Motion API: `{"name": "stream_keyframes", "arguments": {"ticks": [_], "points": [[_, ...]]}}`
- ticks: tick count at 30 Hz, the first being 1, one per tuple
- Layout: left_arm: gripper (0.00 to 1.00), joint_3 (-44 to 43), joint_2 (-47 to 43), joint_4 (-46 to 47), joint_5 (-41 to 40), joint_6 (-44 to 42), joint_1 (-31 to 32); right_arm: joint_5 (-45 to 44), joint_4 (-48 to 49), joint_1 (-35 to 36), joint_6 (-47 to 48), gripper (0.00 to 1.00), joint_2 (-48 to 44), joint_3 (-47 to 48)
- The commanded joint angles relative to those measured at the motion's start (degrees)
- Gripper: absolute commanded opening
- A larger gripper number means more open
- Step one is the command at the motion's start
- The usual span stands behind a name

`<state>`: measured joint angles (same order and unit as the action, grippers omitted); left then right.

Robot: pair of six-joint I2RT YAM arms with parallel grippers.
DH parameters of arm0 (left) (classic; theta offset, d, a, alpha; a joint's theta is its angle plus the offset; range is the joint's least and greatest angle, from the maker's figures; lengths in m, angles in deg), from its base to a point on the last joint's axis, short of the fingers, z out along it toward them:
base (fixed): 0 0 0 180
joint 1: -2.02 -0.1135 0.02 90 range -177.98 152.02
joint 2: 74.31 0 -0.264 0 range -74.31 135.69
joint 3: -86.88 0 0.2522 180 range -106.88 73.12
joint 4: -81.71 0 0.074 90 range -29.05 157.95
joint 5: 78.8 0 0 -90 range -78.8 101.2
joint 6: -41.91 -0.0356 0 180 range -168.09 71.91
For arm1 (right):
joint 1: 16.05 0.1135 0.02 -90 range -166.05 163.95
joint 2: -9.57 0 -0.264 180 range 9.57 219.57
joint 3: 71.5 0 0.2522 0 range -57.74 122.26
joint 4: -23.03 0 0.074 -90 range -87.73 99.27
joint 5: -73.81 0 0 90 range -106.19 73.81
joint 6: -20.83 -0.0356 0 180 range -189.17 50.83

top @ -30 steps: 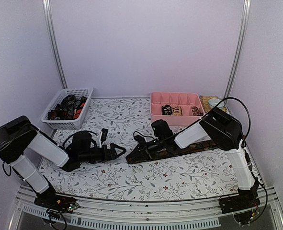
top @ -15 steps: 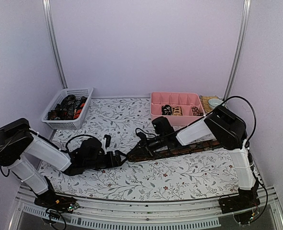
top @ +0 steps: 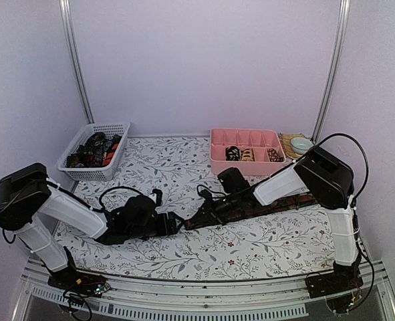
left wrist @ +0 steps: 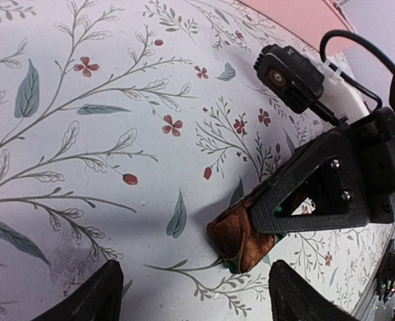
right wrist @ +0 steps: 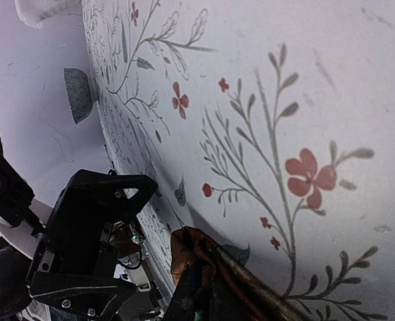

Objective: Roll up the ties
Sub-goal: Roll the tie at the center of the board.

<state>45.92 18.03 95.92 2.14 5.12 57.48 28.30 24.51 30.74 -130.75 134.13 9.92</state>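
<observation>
Left wrist view: brown tie (left wrist: 236, 239) pinched by closed right gripper (left wrist: 252, 226), its length hidden; left gripper (left wrist: 194, 287) spread, empty; pink tray (left wrist: 297, 17) beyond.

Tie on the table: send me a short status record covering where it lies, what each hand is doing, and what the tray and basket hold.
tie: dark brown, stretched along the table, end bunched
right hand: shut on the tie's end
left hand: open, facing that end, not touching it
pink tray: three rolled ties
white basket: heap of loose ties
</observation>
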Motion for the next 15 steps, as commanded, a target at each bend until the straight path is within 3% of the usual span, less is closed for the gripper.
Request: {"name": "stream_keyframes", "arguments": {"ticks": [1, 9, 15], "points": [[0.75, -0.18, -1.10, -2.43, -1.49, -0.31, 0.77, -3.72, -4.23, -0.30, 4.56, 0.00, -8.12, -1.13], [0.82, -2.45, -0.18, -5.78, 0.97, 0.68, 0.74, -6.29, -9.43, -0.28, 9.08, 0.00, -7.74, 0.39], [0.82, -1.62, 2.51, 1.46, 6.12, 4.29, 0.41, -6.65, -11.44, -0.26, 11.80, 0.00, -5.02, 0.71]]}}
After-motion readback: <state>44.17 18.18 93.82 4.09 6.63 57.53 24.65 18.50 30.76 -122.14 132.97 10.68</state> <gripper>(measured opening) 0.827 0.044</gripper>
